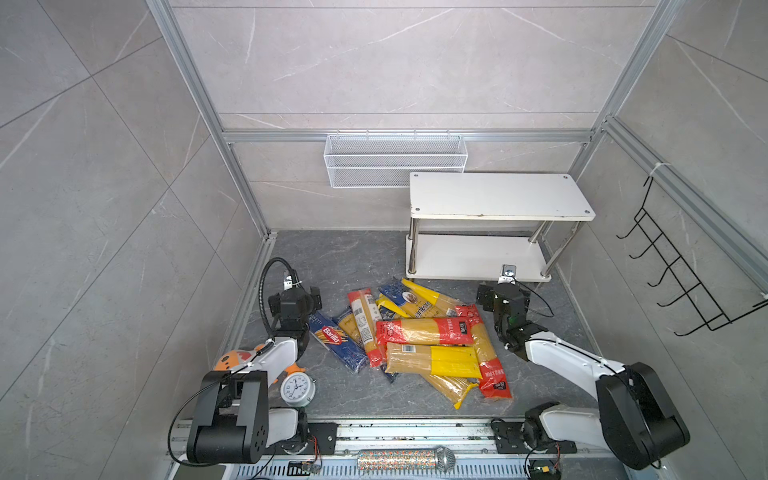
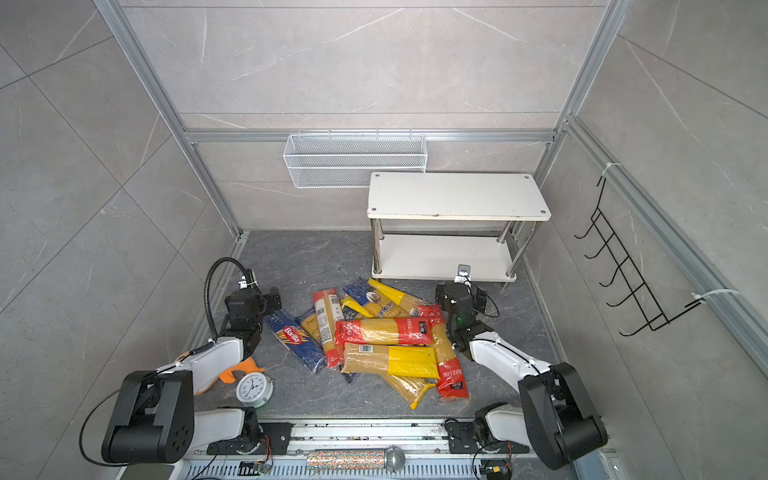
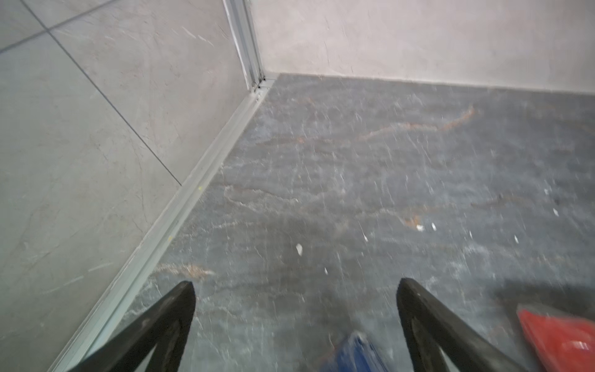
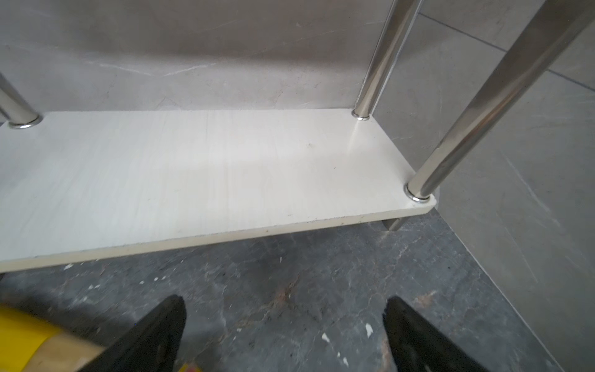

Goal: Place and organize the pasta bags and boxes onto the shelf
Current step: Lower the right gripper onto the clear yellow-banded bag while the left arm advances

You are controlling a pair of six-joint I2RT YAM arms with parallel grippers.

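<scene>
Several pasta bags (image 1: 424, 332) (image 2: 384, 332) with red, yellow and dark blue ends lie heaped on the dark floor, in both top views. A dark blue Barilla box (image 1: 334, 336) (image 2: 291, 334) lies at the heap's left edge. The white two-tier shelf (image 1: 498, 195) (image 2: 453, 195) stands bare at the back right. My left gripper (image 1: 296, 297) (image 3: 294, 286) is open, low over the floor beside the box end (image 3: 354, 354). My right gripper (image 1: 503, 297) (image 4: 285, 302) is open and empty, facing the shelf's lower board (image 4: 209, 180), with a yellow bag (image 4: 25, 335) beside it.
A white wire basket (image 1: 395, 160) hangs on the back wall and a black hook rack (image 1: 681, 274) on the right wall. An alarm clock (image 1: 297, 388) and an orange toy (image 1: 232, 359) sit by the left arm. A microphone (image 1: 405, 459) lies on the front rail.
</scene>
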